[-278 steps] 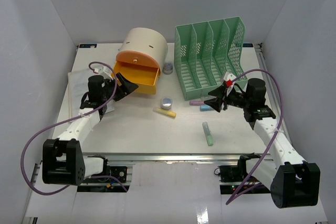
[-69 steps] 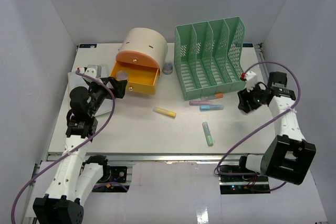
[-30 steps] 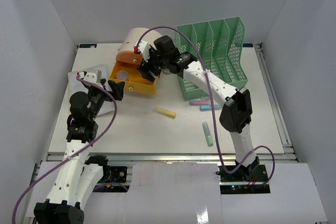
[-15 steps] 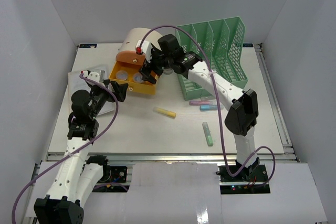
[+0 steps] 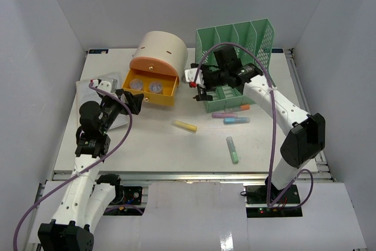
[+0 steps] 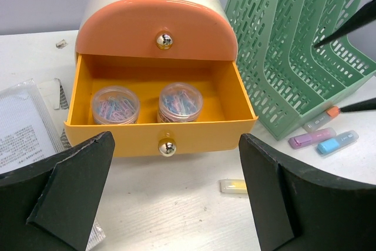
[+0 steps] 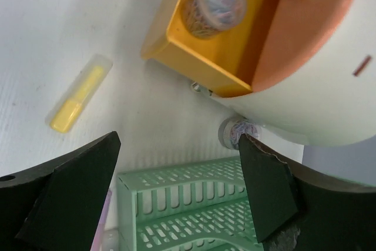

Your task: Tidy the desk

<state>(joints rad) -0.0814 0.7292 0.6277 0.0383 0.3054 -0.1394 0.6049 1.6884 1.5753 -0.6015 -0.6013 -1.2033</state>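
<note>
On the white desk [image 5: 153,145] stands a cream box [image 5: 160,51] with its orange drawer [image 5: 150,91] pulled out. Two clear jars of paper clips [image 6: 116,104] [image 6: 180,101] sit inside the drawer. A third jar [image 7: 238,132] stands between the box and the green file rack [image 5: 238,66]. My left gripper [image 5: 132,101] [image 6: 170,198] is open and empty, just in front of the drawer knob [image 6: 167,147]. My right gripper [image 5: 201,91] [image 7: 176,186] hangs open and empty over the rack's front left corner.
A yellow highlighter [image 5: 184,126] lies mid-desk and a green one [image 5: 233,150] nearer the front. Purple [image 5: 221,114], blue [image 5: 236,120] and small orange [image 5: 245,107] markers lie along the rack's front. A clear plastic packet [image 5: 104,83] lies at the left, by my left arm.
My right gripper has left a second jar in the drawer, opened, and swung right from the drawer to the rack's front corner. The left arm has hardly moved.
</note>
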